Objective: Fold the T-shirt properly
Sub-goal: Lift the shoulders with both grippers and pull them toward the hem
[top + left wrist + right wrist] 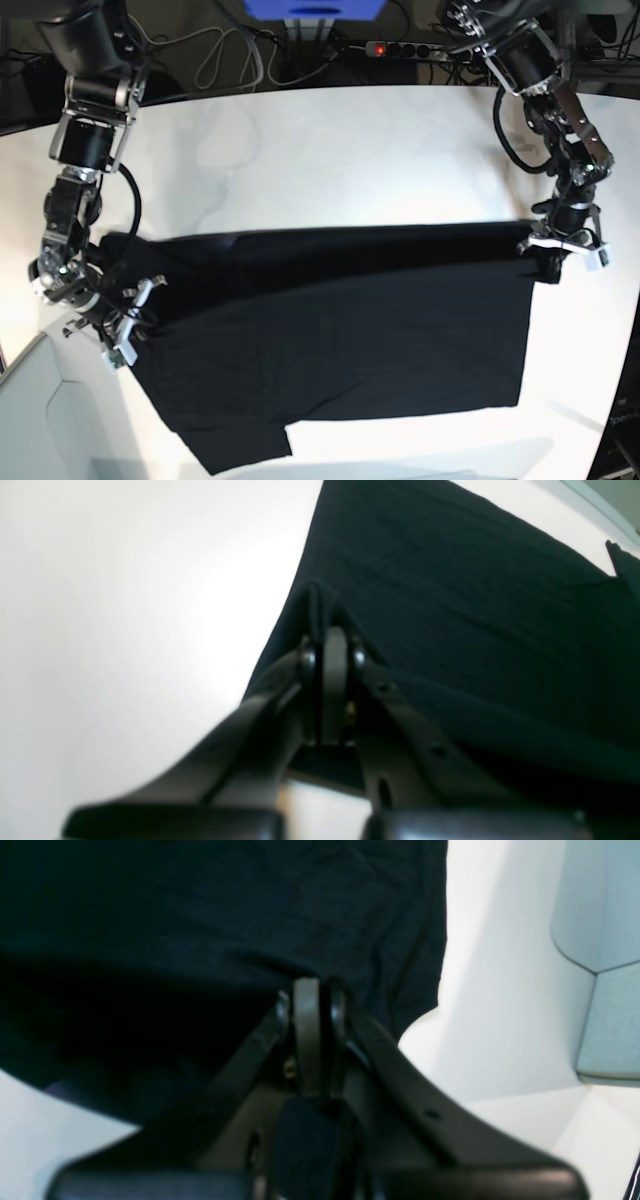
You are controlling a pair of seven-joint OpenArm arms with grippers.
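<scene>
A broad white worktop [330, 150] fills the base view, brightly and evenly lit, glare washing across its far half. Behind its far edge the room drops into darkness, where a tangle of cables [250, 60] runs along the floor beside a power strip [400, 48] showing a red light. A blue object [315, 8] sits at the top edge, cut off by the frame. At the near left corner stands a pale grey panel [40, 420]; in the right wrist view, pale grey-green angled surfaces [600, 990] rise beside the worktop.
</scene>
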